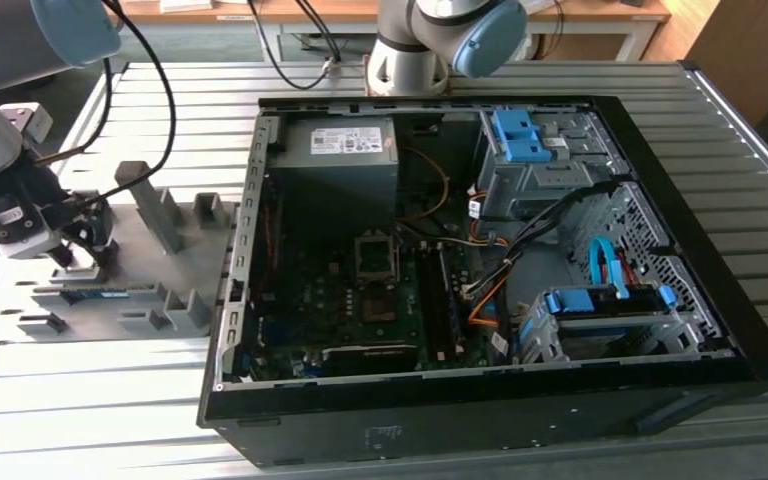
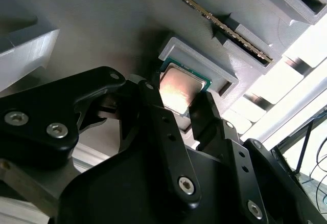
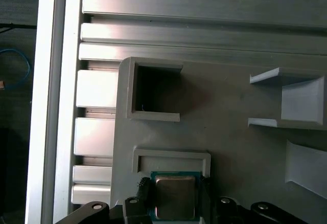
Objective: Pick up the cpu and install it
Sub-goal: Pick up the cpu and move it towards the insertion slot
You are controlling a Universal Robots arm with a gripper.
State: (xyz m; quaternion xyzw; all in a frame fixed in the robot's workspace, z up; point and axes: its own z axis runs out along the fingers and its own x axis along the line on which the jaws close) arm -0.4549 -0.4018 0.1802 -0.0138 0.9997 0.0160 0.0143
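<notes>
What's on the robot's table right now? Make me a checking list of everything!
surface: ribbed metal table with a grey fixture plate lying on it.
job's things: the cpu lies flat in a shallow pocket of the plate. The computer case is open, and its socket is in view.
clutter: a thin circuit strip stands in a nearby slot.
grippers: the gripper is right down at the cpu.
cables: a black cable hangs over the table. A wire bundle runs inside the case.
surroundings: another arm's base stands behind the case.
</notes>
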